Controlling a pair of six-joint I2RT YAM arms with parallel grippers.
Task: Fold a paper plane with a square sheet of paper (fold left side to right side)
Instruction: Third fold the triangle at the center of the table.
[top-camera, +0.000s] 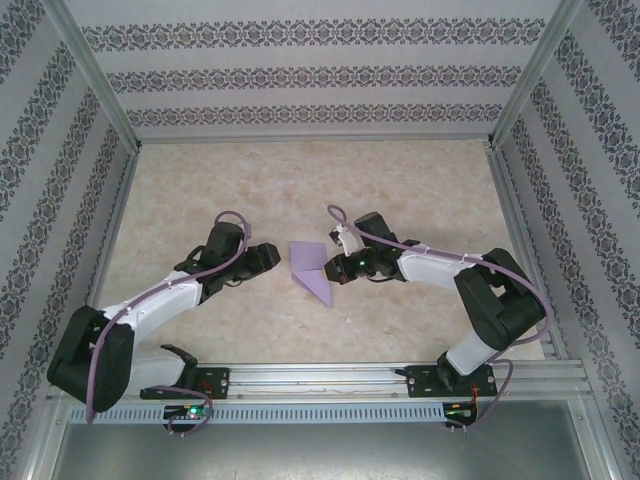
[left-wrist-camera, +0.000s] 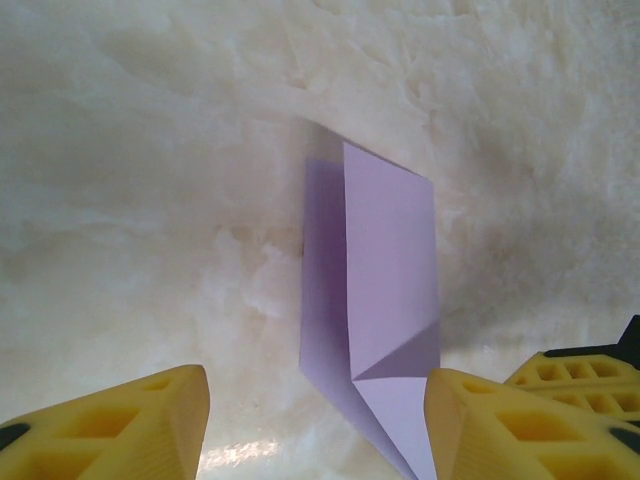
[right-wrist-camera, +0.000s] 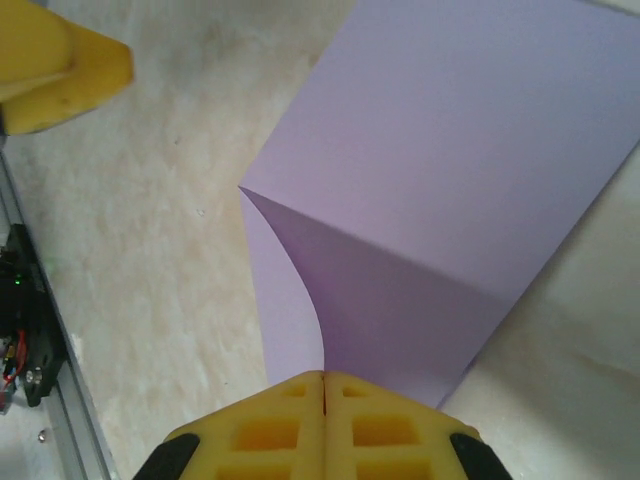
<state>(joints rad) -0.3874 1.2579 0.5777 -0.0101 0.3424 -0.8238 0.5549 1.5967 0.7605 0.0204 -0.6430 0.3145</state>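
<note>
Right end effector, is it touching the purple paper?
Touching. The right wrist view shows the right end effector shut on the paper at its near edge.

tabletop (top-camera: 300, 180): shut in by walls (top-camera: 300, 75) on the left, right and far sides; a rail (top-camera: 320, 372) runs along its near edge.
sheet of paper (top-camera: 312, 268): partly folded, near the middle of the tabletop, between the two hands; one part lies flat, another rises toward the right.
left hand (top-camera: 268, 256): just left of the sheet, apart from it, fingers spread.
right hand (top-camera: 333, 268): at the sheet's right side, fingertips pressed together on the raised edge.
left arm (top-camera: 150, 300): reaches from the rail's left end.
right arm (top-camera: 470, 280): reaches from the rail's right end.
</note>
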